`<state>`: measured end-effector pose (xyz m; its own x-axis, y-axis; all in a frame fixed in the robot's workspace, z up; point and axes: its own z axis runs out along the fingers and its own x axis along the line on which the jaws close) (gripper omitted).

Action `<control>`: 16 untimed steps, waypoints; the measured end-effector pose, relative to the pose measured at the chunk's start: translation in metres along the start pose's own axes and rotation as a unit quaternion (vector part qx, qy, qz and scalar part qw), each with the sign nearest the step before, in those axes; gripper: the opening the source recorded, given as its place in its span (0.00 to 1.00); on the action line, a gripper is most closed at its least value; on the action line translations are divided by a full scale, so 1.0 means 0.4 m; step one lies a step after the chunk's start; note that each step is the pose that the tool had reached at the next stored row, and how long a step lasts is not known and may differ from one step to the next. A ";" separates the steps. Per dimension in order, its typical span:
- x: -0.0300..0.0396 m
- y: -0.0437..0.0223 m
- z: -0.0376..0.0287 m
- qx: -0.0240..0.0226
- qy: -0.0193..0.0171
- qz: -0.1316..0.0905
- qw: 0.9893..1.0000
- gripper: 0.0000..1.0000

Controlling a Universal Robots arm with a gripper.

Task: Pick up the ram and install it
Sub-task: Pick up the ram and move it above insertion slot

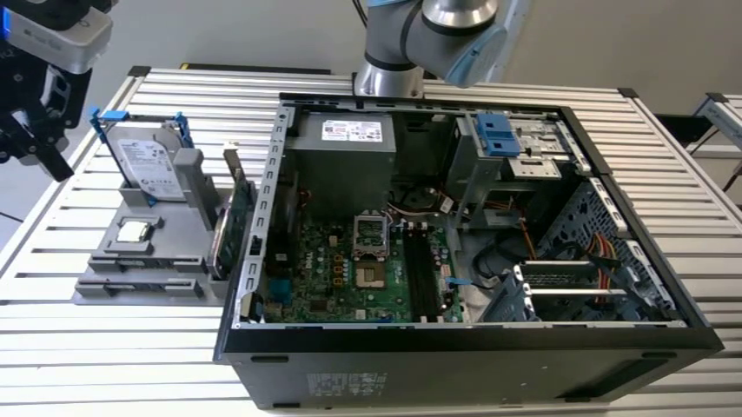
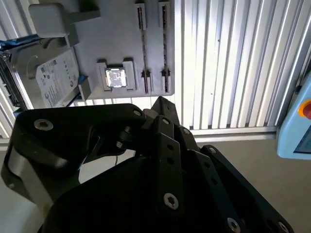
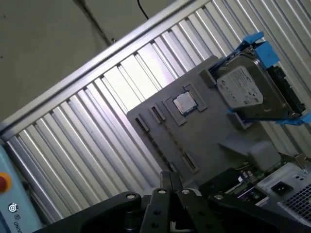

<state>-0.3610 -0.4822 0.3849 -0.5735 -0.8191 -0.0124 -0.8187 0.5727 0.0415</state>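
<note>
My gripper (image 1: 49, 149) hangs at the far left of the exterior view, above the table's edge and left of the grey holder (image 1: 107, 291). In both wrist views its black fingertips (image 2: 163, 104) (image 3: 168, 176) lie together, shut, with nothing showing between them. They point toward the holder (image 2: 116, 46) (image 3: 199, 138). I cannot make out the ram: the holder's two long grooves (image 2: 141, 43) show just thin dark lines. The black motherboard slots (image 1: 423, 274) lie inside the open computer case (image 1: 464, 347).
On the holder sit a silver hard drive in a blue frame (image 1: 151, 165) (image 3: 248, 92) and a small square chip (image 1: 135, 231) (image 2: 116, 77). A green circuit card (image 1: 238, 228) stands between holder and case. A light blue pendant (image 2: 297, 126) lies off the table. The arm's base (image 1: 388, 74) stands behind the case.
</note>
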 end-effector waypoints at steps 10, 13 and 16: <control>0.000 0.000 0.000 0.002 0.002 -0.032 0.999 0.00; 0.000 0.000 0.000 0.004 0.001 -0.043 0.999 0.00; 0.000 0.000 0.000 0.006 0.001 -0.054 0.999 0.00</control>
<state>-0.3610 -0.4822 0.3850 -0.4822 -0.8760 -0.0140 -0.8759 0.4817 0.0283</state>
